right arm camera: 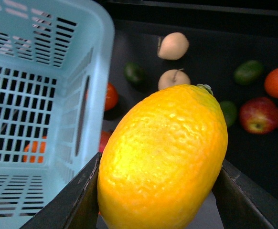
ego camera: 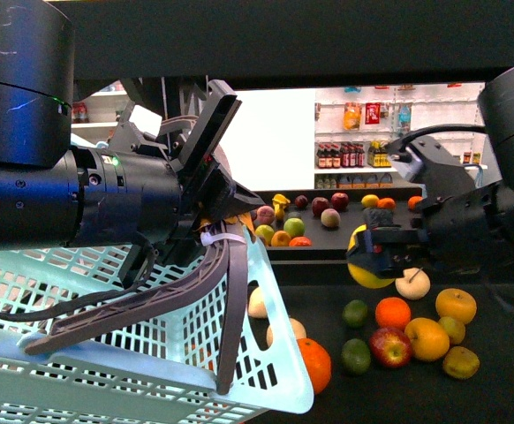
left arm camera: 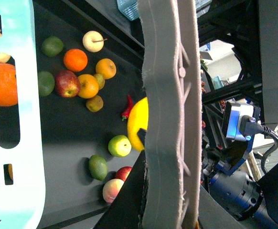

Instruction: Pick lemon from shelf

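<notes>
No text or label is legible anywhere.

One lemon [ego camera: 367,276], one pale-blue basket [ego camera: 275,362], two grippers [ego camera: 208,231] [ego camera: 374,256], one red chilli [left arm camera: 127,108], lower tray [ego camera: 495,393]: three limes [ego camera: 355,313] [ego camera: 356,355], two oranges [ego camera: 393,313] [ego camera: 314,364], one red apple [ego camera: 390,346], two golden-yellow fruits [ego camera: 456,305] [ego camera: 427,338], two small yellow-green fruits [ego camera: 452,329] [ego camera: 461,362], three pale fruits [ego camera: 413,283] [ego camera: 257,303] [ego camera: 285,330], upper tray [ego camera: 345,240] fruit uncounted, too small.

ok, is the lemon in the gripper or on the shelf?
In the right gripper: its fingers press the lemon on both sides.
</notes>
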`<state>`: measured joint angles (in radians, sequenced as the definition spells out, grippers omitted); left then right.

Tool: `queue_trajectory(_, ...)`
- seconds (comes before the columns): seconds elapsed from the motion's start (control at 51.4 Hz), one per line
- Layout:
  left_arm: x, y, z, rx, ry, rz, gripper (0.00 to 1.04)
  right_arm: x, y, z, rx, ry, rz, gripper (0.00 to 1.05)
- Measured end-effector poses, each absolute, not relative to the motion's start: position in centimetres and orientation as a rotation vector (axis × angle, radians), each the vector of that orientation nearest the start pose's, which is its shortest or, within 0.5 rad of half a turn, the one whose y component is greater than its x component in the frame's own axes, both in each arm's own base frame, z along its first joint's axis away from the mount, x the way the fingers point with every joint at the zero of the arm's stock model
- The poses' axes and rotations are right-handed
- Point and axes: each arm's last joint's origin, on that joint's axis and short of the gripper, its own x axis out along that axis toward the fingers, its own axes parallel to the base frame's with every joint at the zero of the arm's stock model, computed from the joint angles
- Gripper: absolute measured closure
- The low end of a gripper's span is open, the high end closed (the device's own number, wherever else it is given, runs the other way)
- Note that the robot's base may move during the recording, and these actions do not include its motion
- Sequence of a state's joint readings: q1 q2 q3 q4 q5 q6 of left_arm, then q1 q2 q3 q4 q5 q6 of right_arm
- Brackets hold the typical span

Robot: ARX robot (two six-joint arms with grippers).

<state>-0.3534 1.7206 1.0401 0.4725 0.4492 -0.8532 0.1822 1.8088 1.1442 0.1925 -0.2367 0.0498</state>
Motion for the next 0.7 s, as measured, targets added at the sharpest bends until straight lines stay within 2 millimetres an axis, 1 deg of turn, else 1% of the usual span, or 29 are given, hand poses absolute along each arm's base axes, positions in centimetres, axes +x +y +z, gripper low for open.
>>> queue_trajectory(0.234, 35.2, -14.3, 23.8, -0.813, 0.541, -0.659, 0.96, 39.0, 11.4, 21.2, 0.098, 0.494, 0.458, 0.47)
queue_trajectory(0.331, 35.2, -14.3, 23.8, -0.813, 0.541, -0.659, 0.96, 39.0, 12.9, 20.5, 0.124, 0.521, 0.48, 0.47)
queue_trajectory(0.428, 35.2, -14.3, 23.8, -0.813, 0.541, -0.659, 0.96, 38.8, 13.9, 20.1, 0.145, 0.536, 0.494, 0.47)
queue_trajectory(0.623, 35.2, -14.3, 23.8, -0.813, 0.541, -0.659, 0.96, 38.5, 15.2, 20.2, 0.148, 0.54, 0.506, 0.47)
queue_trajectory(0.662, 35.2, -14.3, 23.8, -0.813, 0.541, -0.66, 0.96, 38.5, 15.3, 20.2, 0.145, 0.538, 0.505, 0.44)
queue_trajectory(0.681, 35.2, -14.3, 23.8, -0.813, 0.541, -0.66, 0.96, 38.5, 15.3, 20.2, 0.147, 0.537, 0.507, 0.4)
queue_trajectory(0.701, 35.2, -14.3, 23.8, -0.813, 0.541, -0.66, 0.96, 38.5, 15.3, 20.2, 0.148, 0.536, 0.509, 0.38)
